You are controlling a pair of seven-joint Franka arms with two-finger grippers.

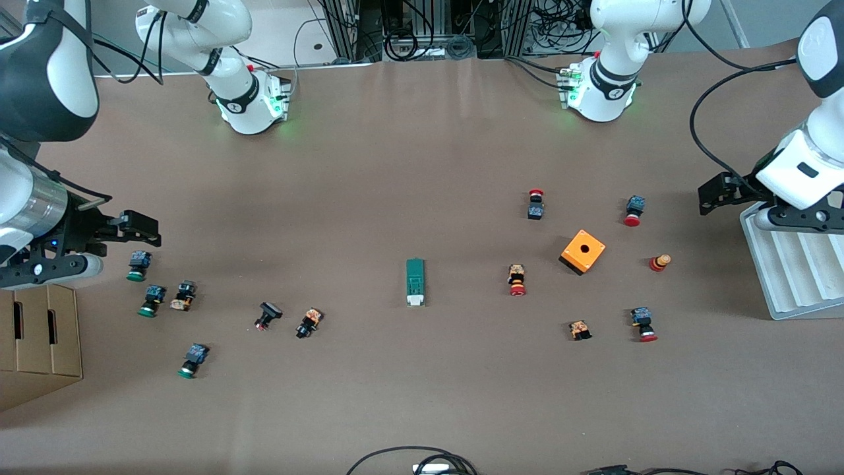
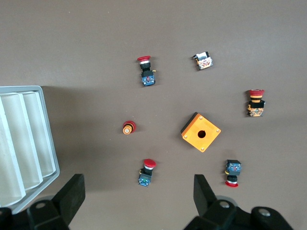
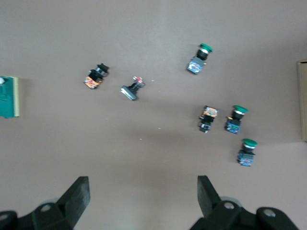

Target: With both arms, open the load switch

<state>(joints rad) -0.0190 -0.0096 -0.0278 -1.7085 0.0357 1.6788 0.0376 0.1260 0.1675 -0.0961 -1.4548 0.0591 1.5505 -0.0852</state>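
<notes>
Both hands, left hand (image 1: 715,196) and right hand (image 1: 142,231), gape wide and empty, well apart from the untouched load switch (image 1: 415,282) lying between them.

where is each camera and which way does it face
Front: high across the table, facing both arms; load switch mid-table.
Left wrist: looks down past the open left end effector at the orange box.
Right wrist: looks down past the open right end effector; load switch at its edge.
Front and left wrist share the box.
</notes>
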